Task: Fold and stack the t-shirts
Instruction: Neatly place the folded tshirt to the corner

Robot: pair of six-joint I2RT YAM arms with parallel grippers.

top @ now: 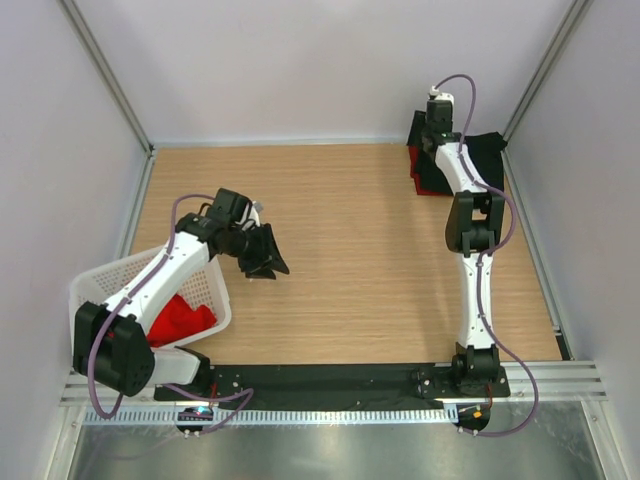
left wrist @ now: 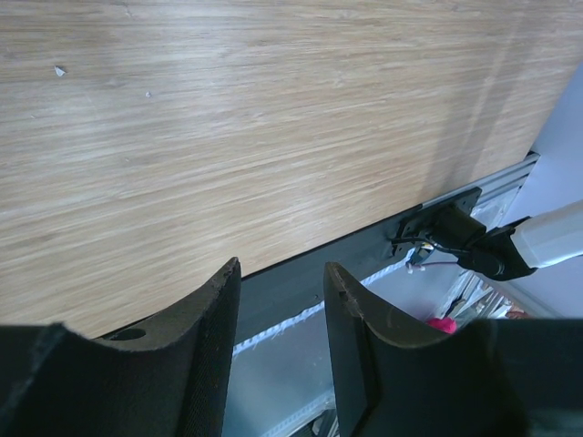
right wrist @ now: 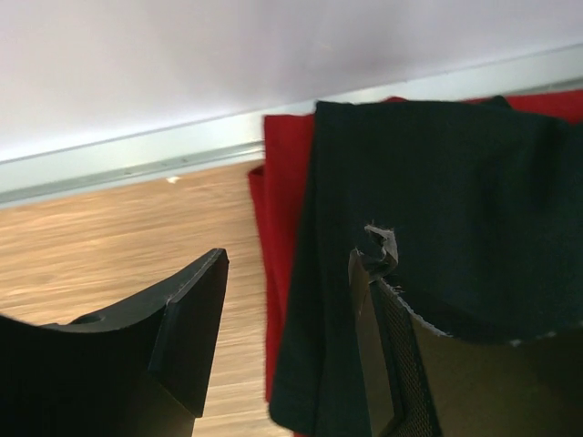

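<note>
A folded black t-shirt (right wrist: pixel 428 182) lies on top of a folded red t-shirt (right wrist: pixel 284 182) in the table's far right corner, and the red one sticks out along its left side. My right gripper (right wrist: pixel 290 266) hovers over this stack (top: pixel 482 152), jaws apart, with the black shirt's left edge showing between them; nothing is pinched. Another red t-shirt (top: pixel 185 318) lies crumpled in the white basket (top: pixel 100 285). My left gripper (left wrist: pixel 281 270) is open and empty above bare table, right of the basket (top: pixel 262 252).
The white lattice basket stands at the near left, beside the left arm's base. Walls and metal rails enclose the table on the far side and both flanks. A dark mounting strip (left wrist: pixel 291 282) runs along the near edge.
</note>
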